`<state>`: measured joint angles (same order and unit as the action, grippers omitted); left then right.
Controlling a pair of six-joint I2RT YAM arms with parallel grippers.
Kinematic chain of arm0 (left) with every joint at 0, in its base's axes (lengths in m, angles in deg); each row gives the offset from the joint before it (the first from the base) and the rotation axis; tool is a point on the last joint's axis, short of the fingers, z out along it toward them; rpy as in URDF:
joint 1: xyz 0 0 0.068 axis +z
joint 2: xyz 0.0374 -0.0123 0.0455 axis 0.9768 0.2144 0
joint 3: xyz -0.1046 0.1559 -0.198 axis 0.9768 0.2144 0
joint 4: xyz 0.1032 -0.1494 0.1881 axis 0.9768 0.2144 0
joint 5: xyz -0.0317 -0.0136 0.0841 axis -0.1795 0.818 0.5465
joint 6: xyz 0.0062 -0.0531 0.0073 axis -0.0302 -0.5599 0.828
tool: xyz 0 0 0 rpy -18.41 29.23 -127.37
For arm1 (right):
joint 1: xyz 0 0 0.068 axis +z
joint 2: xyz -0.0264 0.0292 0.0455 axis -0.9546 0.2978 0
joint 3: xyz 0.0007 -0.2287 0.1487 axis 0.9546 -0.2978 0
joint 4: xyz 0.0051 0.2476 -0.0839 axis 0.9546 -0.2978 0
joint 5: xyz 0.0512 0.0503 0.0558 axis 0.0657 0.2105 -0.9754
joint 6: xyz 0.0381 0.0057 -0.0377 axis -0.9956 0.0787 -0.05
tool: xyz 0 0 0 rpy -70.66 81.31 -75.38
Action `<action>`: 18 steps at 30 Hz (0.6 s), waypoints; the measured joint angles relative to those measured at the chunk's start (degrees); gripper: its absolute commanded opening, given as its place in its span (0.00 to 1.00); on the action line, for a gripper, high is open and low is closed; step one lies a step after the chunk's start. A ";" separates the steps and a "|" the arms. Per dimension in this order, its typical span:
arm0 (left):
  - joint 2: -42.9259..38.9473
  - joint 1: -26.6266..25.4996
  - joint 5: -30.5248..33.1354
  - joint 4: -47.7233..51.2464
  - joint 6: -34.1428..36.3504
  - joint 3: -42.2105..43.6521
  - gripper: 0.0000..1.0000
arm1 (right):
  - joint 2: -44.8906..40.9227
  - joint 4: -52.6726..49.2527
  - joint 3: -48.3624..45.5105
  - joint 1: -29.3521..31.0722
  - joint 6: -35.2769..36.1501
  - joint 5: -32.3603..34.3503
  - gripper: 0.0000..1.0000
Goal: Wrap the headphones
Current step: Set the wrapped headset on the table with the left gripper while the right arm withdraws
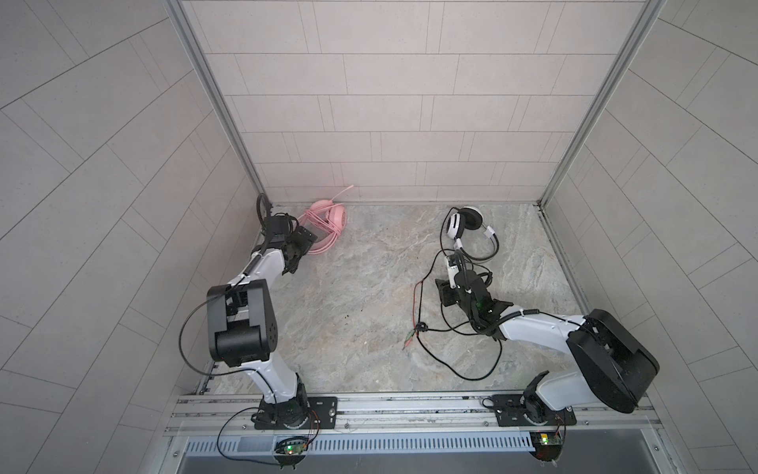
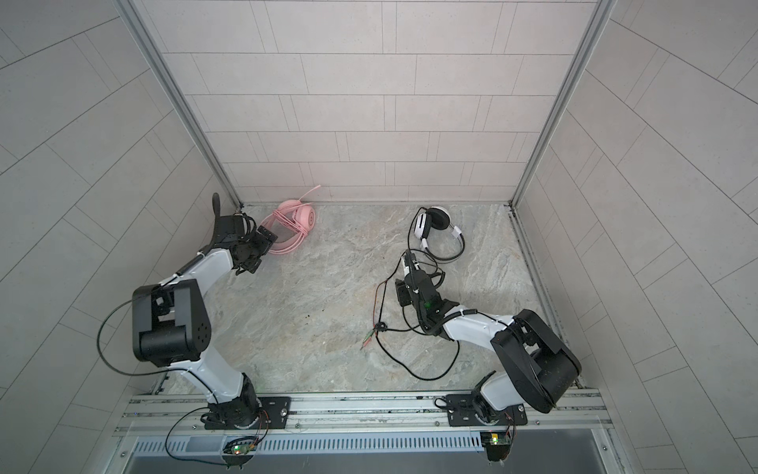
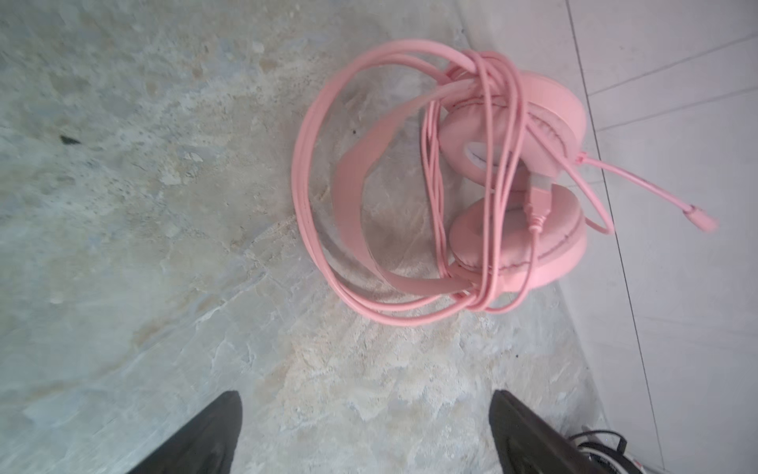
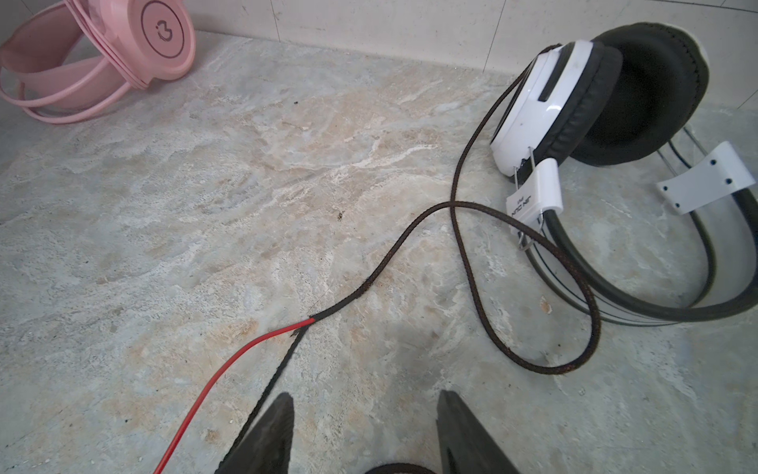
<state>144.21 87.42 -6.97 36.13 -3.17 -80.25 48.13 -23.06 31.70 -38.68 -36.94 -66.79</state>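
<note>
The pink headphones (image 1: 332,217) (image 2: 301,217) lie in the far left corner, their thin pink cable (image 3: 488,164) wound round the band and ear cups. My left gripper (image 1: 302,251) (image 3: 365,394) is open just in front of them, touching nothing. The white-and-black headphones (image 1: 471,230) (image 2: 437,227) (image 4: 574,106) lie at the far right. Their black cable (image 4: 410,234) trails loose over the floor, past a red wire (image 4: 229,361), and runs under my right arm. My right gripper (image 1: 451,279) (image 4: 365,395) is open, fingertips short of the headband, with nothing between them.
The pink microphone boom (image 3: 656,188) sticks out against the back wall (image 1: 389,164). The cable's plug ends (image 1: 416,330) lie mid-floor, with a wide cable loop (image 1: 484,371) nearer the front rail (image 1: 410,406). Side walls close in on both sides.
</note>
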 measured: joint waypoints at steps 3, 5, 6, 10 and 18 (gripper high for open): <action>-4.42 -0.90 0.44 3.89 4.24 -0.09 1.00 | 0.15 0.02 0.07 -0.96 -0.37 0.22 0.57; -7.28 -2.25 0.96 6.75 7.43 -0.22 1.00 | 0.22 -0.37 0.33 -2.82 -1.29 -0.28 0.57; -8.70 -3.10 1.31 8.33 9.29 -0.37 1.00 | 0.24 -0.63 0.55 -4.20 -2.01 -0.74 0.57; -12.37 -4.90 2.01 14.25 16.06 -1.68 1.00 | 0.09 -1.92 1.66 -11.32 -5.88 -3.43 0.57; -18.95 -4.42 3.98 19.63 25.33 -0.59 1.00 | 0.59 -9.14 8.48 -26.64 -16.20 -8.00 0.57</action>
<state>125.26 83.01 -3.00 55.76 22.16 -80.84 48.72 -32.20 40.18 -65.32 -53.13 -74.79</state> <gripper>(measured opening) 0.999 0.571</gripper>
